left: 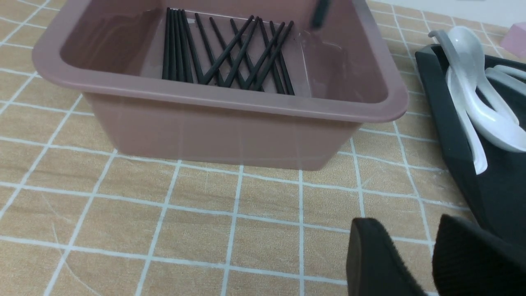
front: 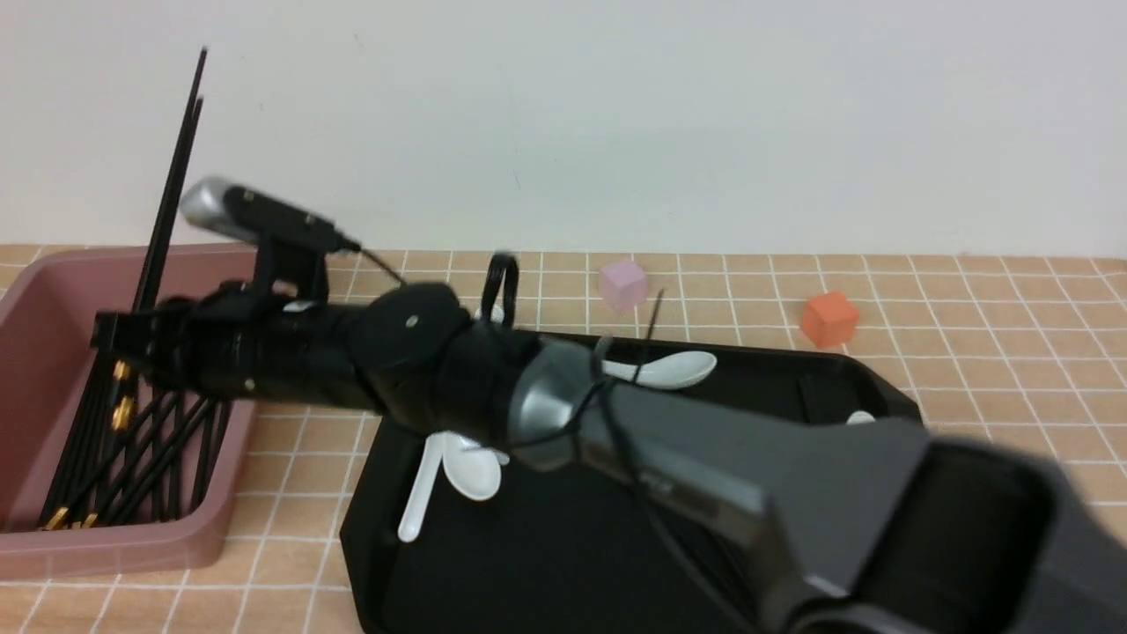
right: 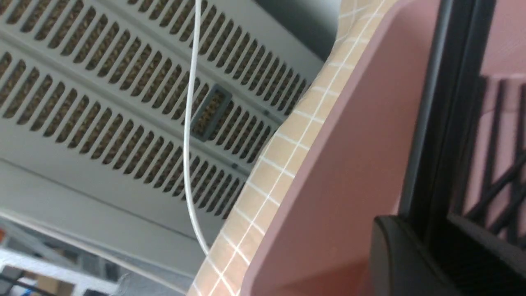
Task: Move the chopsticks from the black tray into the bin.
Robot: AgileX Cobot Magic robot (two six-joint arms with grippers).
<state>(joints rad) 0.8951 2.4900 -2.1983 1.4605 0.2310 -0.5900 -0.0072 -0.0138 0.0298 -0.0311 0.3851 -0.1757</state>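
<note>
Right claw (front: 128, 339) is over the bin (front: 198, 539), pinching two chopsticks (front: 172, 198) side by side. They stand steeply, slight tilt, tops well above the bin rim, gold bands below the claw. Can't tell if their lower ends touch the pile. Fingers are pressed onto the sticks, so the gap is only as wide as the pair.

Right arm (front: 669, 440) reaches across above the tray (front: 546, 563) to get to the bin. It hides part of the tray, so no full count of what's in there.

Loose chopsticks (left: 178, 45) already lie in the bin: some side by side, others crossed over them. Gold bands on a few show near the bin's near wall.

Left claw (left: 404, 224) is outside the bin, fingers spread, nothing between them.

Tray sits to the right of the bin, strip of counter (front: 299, 493) between, not touching. White spoons (front: 423, 489) are bunched in the tray on the side facing the bin, some overlapping. Another spoon (front: 673, 370) lies farther from the bin, by the tray's far edge.

Pink block (front: 623, 284) and orange block (front: 829, 320) are on the counter past the tray's far edge, both right of the bin, orange farther from it. Counter is tan with a white grid.
</note>
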